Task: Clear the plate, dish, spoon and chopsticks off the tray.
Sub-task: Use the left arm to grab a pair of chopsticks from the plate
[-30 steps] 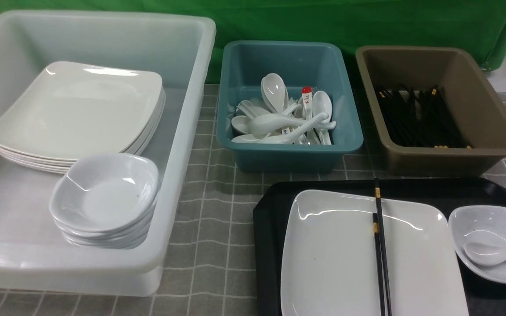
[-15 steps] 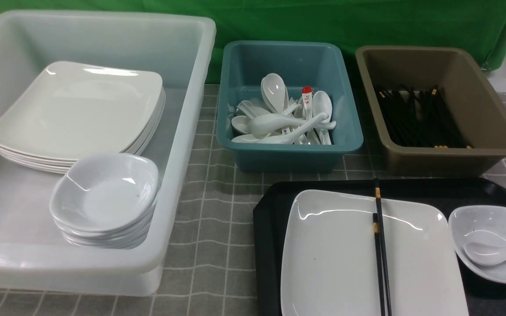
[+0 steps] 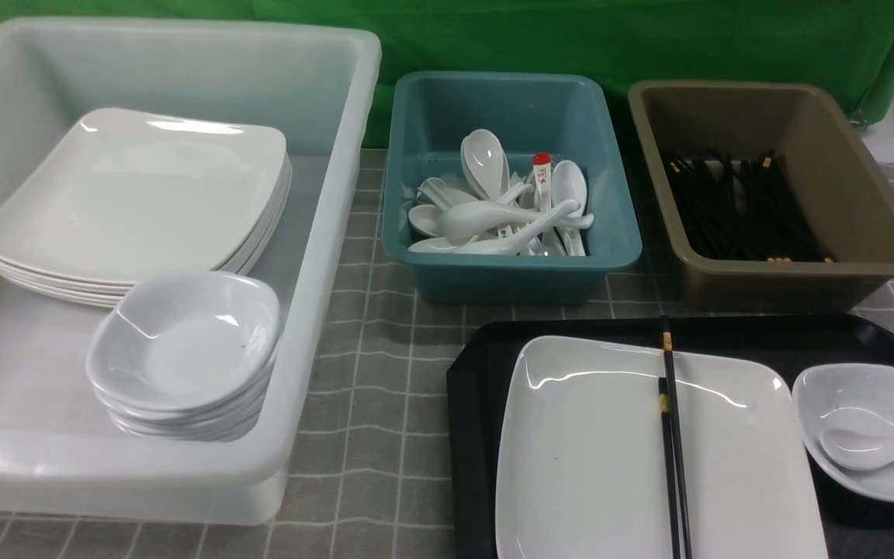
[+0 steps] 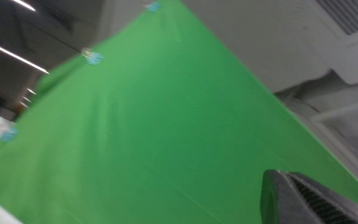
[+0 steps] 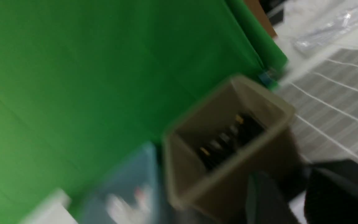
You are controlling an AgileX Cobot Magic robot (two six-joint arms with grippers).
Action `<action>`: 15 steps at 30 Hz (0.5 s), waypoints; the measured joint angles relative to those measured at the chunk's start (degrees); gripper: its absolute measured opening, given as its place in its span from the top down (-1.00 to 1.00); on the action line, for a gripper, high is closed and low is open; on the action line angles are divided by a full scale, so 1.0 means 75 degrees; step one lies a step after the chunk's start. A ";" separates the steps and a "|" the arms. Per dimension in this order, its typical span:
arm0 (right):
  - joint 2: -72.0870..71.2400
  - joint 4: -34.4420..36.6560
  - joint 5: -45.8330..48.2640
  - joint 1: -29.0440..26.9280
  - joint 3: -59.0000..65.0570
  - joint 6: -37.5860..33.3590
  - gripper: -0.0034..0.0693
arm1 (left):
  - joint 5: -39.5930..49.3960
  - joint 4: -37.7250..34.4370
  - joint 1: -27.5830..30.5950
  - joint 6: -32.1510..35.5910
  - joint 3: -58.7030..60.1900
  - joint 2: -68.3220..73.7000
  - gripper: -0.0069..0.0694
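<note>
Front view: glossy white square plate [image 3: 587,466] on textured black tray [image 3: 484,366], thin black chopsticks [image 3: 672,466] across it, rounded dish [image 3: 881,396] alongside cradling the spoon [image 3: 858,450] | left wrist view only: left tool [image 4: 278,186], closed, before green cloth [image 4: 166,124] | right wrist view only: right tool [image 5: 287,202], blurred near brown tub [image 5: 228,177], opening cannot be told

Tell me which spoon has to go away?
Find the black tray at the front right. A small dish sits on its right end, and the spoon lies inside it. It lies alone, unlike the spoons heaped in the teal tub.
</note>
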 joint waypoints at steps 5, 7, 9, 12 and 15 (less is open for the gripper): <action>0.0000 0.0112 -0.0609 -0.0009 0.0000 0.0348 0.25 | 0.3813 0.0749 0.0000 0.0206 -0.2547 0.1384 0.77; 0.0000 0.0129 -0.0730 -0.0009 0.0000 0.0449 0.25 | 0.5691 0.0624 0.0000 0.0994 -0.3571 0.2324 0.77; 0.0000 0.0135 -0.0843 -0.0009 0.0000 0.0591 0.25 | 0.7562 0.0250 0.0000 0.2103 -0.4438 0.3423 0.77; 0.0000 0.0067 -0.0579 0.0061 -0.0129 0.1090 0.25 | 0.8985 -0.0309 0.0000 0.3171 -0.4936 0.4653 0.77; 0.0081 -0.0422 0.0897 0.0444 -0.1113 0.1223 0.34 | 0.9567 -0.0827 0.0000 0.4090 -0.4976 0.5903 0.77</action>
